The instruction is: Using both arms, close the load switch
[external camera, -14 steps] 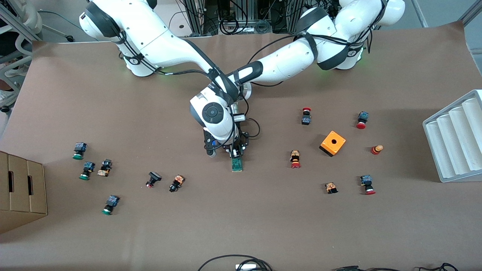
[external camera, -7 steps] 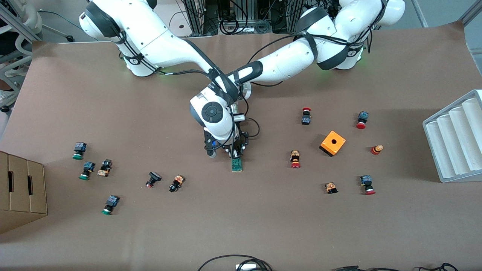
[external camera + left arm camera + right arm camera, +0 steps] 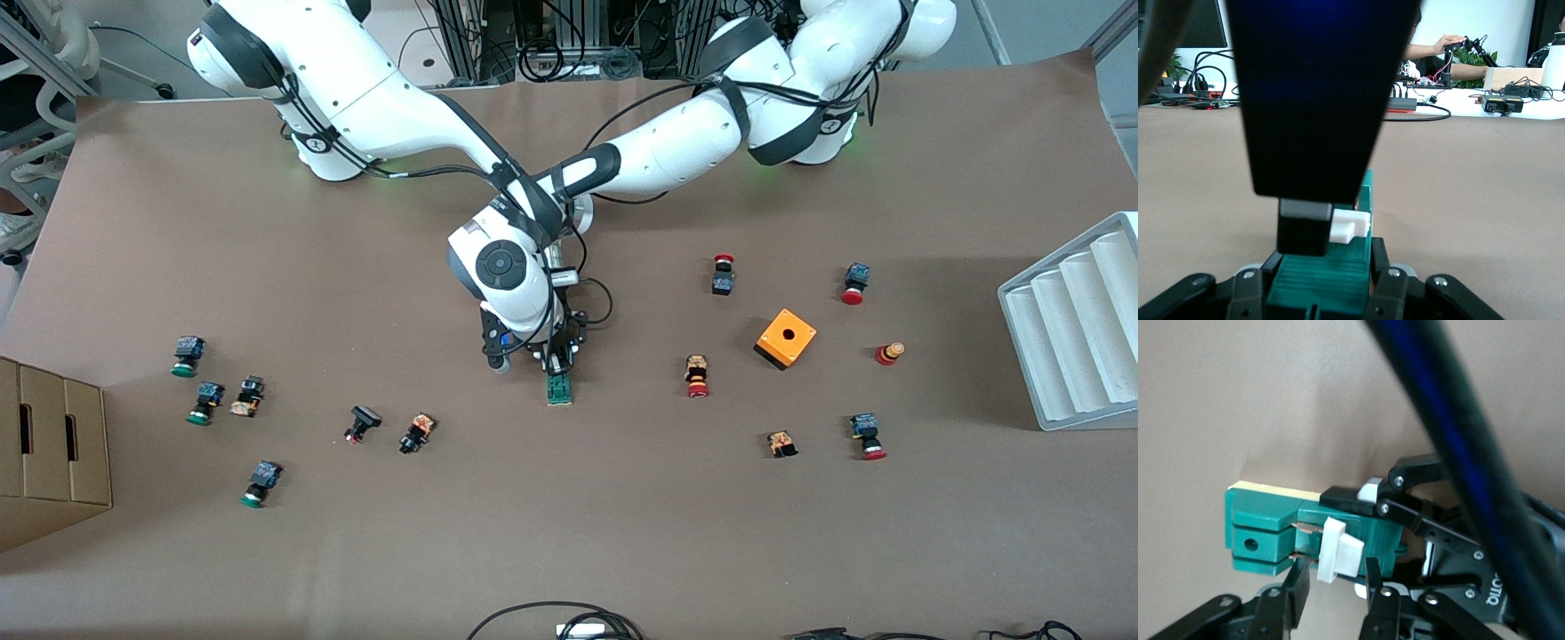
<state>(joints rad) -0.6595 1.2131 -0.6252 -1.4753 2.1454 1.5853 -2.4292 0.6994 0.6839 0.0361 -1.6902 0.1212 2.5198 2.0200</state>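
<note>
nothing moved | left gripper [image 3: 1318,280] clamps load switch [image 3: 559,388] | right gripper [image 3: 1331,587] straddles white block, grip unclear

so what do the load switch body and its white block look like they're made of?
Load switch body: looks like moulded green plastic, matte, with crisp edges and a moulded round hole. White block: probably plastic too, smooth and opaque. Left gripper clamps it.

load switch [image 3: 559,388] half hidden under both grippers, left gripper [image 3: 1318,283] cut off by edge
</note>
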